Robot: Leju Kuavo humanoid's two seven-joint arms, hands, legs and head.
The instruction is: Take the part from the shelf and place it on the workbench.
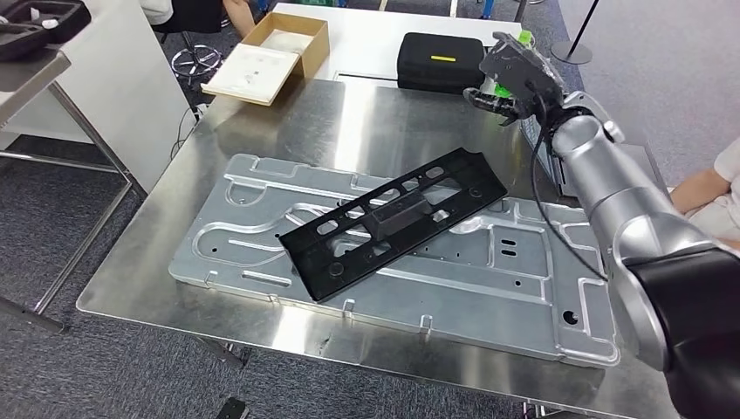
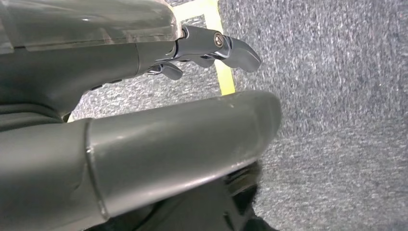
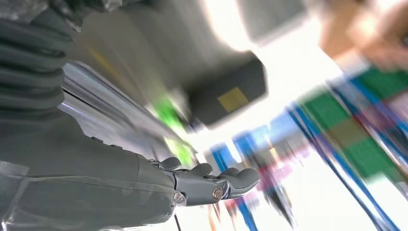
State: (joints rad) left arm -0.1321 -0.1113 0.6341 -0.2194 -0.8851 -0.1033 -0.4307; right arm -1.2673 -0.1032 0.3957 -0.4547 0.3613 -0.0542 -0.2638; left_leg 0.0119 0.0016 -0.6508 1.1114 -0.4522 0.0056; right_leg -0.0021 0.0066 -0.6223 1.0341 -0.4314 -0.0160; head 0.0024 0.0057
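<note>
Lying flat across the grey plate [image 1: 489, 288] on the surface [image 1: 349, 122], black part [image 1: 393, 218] looking delivered, right hand [image 1: 510, 74] hovering beyond the plate's far corner, fingers loose, holding nothing.

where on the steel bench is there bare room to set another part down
Bare steel lies behind the silver plate, toward the cardboard box and black case. The black part crowds the plate's middle; the front edge strip is narrow.

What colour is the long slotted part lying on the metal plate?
Black, clearest in the head view.
</note>
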